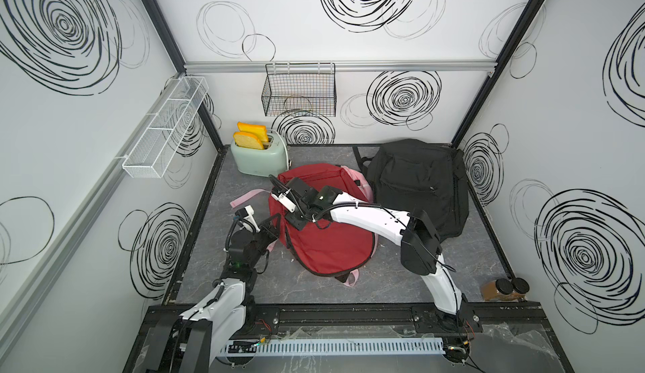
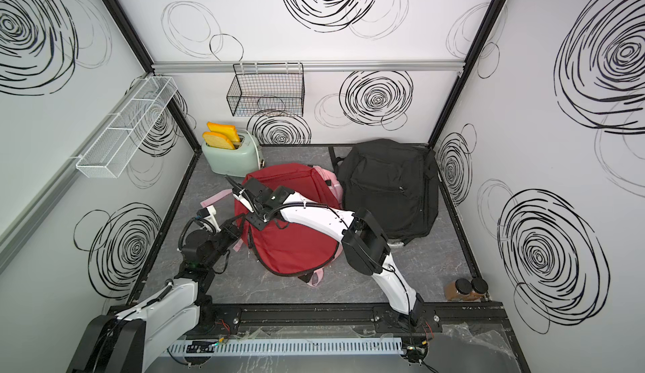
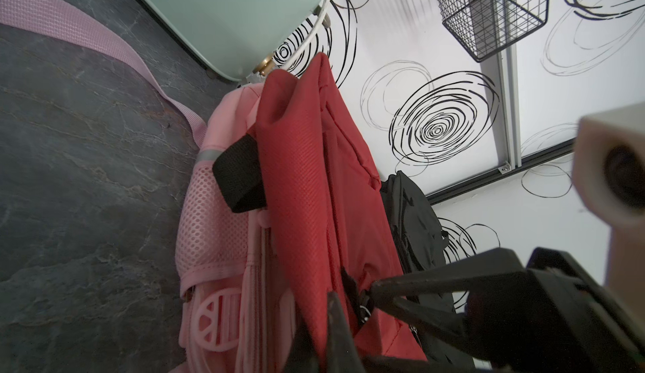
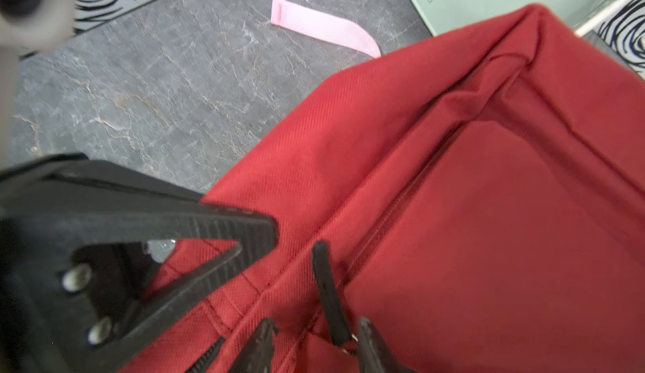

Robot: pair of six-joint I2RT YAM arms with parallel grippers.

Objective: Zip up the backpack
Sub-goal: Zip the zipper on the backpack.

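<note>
Grey marbled tabletop inside swirl-patterned walls, left gripper pinched shut on the left edge of the red backpack lying mid-table, arm folded low, right gripper part open and empty beside the black zipper pull, arm stretched across the backpack

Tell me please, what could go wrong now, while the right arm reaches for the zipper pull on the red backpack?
1. The jaws of the right gripper stand open, with the thin black zipper pull near one side; closing could pinch red fabric instead.
2. The left gripper holds only a fold of the red backpack; a hard tug may pull it free.
3. The dragged bag could bump the toaster close behind it.
</note>
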